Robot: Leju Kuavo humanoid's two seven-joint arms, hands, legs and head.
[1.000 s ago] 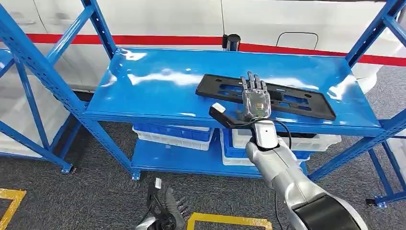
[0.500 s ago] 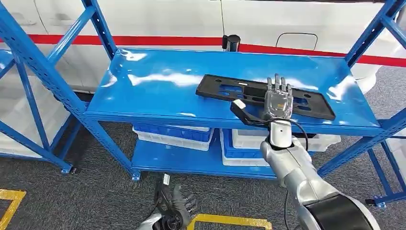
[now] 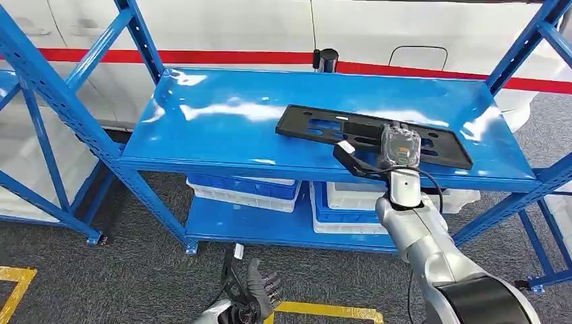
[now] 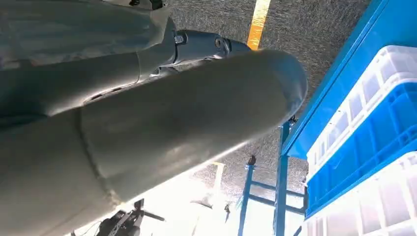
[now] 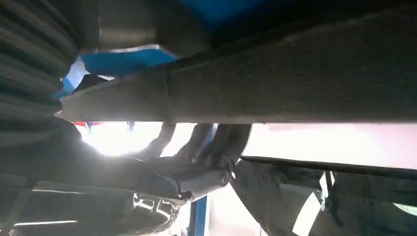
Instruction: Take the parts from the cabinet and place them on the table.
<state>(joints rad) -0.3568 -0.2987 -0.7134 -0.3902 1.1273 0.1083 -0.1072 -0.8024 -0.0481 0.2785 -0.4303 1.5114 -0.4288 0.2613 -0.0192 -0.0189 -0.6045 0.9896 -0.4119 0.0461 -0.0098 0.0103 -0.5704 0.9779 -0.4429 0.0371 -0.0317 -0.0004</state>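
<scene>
A blue metal cabinet (image 3: pixel 202 108) of open shelves stands on grey carpet, seen from above. On its top shelf (image 3: pixel 222 135) lies a long, flat black part (image 3: pixel 317 127) with cut-outs, set slightly askew toward the shelf's right half and near the front edge. The robot's right hand (image 3: pixel 398 147) reaches over the front edge and rests on top of the part, right of the part's middle, fingers curled down over it; whether they actually grip it cannot be told. In the right wrist view, the dark underside of the part (image 5: pixel 295 73) crosses the picture close to the camera. The left hand (image 3: pixel 255 289) hangs low by the floor, holding nothing, fingers apart. On the lower shelf (image 3: pixel 256 226) sit blue and white crates (image 3: pixel 243 189), side by side.
</scene>
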